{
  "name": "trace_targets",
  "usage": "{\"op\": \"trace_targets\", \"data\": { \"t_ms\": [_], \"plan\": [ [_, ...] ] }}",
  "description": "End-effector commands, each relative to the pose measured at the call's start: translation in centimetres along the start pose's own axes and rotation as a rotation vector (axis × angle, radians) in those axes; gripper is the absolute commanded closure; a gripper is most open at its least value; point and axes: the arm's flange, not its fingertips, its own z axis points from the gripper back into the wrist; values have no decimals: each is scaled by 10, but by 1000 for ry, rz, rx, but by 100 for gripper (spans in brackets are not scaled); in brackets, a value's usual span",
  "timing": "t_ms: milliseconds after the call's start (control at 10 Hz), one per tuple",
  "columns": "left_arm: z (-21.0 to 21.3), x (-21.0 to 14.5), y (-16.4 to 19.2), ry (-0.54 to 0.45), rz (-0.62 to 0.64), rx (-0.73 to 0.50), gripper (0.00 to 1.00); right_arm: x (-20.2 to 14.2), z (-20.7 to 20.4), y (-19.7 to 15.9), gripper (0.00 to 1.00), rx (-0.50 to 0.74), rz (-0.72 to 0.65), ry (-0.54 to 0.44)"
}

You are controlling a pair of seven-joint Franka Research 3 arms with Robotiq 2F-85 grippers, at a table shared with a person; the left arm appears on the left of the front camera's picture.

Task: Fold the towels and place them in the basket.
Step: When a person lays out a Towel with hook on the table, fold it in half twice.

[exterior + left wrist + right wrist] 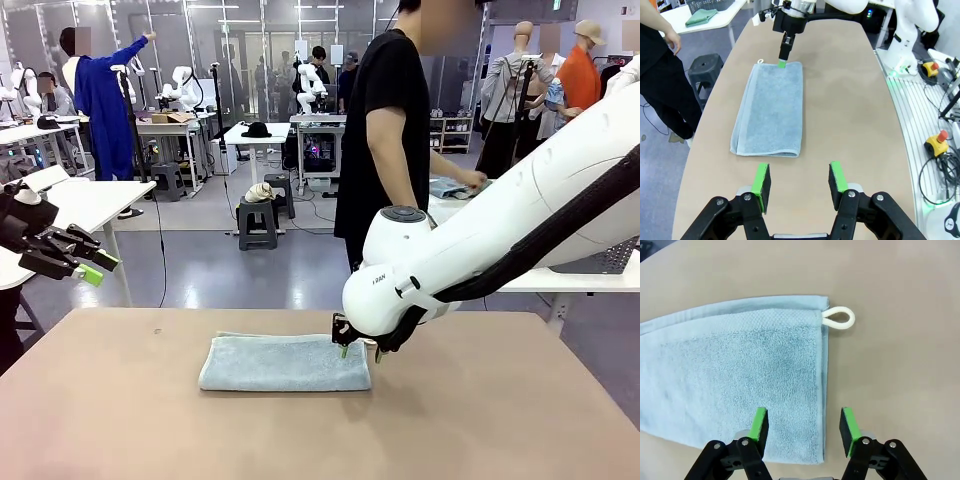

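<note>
Hovering open and empty over the edge of the folded towel (740,370) at lower centre, my right gripper (803,416) could pinch only the top layer, undoing the fold; my left gripper (799,177) idles open, empty.

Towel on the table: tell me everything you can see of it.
The towel is a light blue-grey terry rectangle, folded into layers that show at its edges, lying flat on the tan table. A white loop sticks out from one corner. The right gripper hangs open astride the short edge by that loop; whether it touches is unclear.
</note>
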Motion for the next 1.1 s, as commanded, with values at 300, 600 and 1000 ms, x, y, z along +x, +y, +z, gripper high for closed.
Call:
{"op": "trace_targets", "data": {
  "t_ms": [300,600,1000],
  "plan": [
    [1,1,-2,-4,-4,0,39,4,-17,16,27,-73,-34,-42],
    [1,1,-2,-4,-4,0,39,7,-24,15,27,-83,-43,-30],
    [1,1,-2,-4,-4,0,39,10,-32,13,27,-97,-42,-13]
  ]
}}
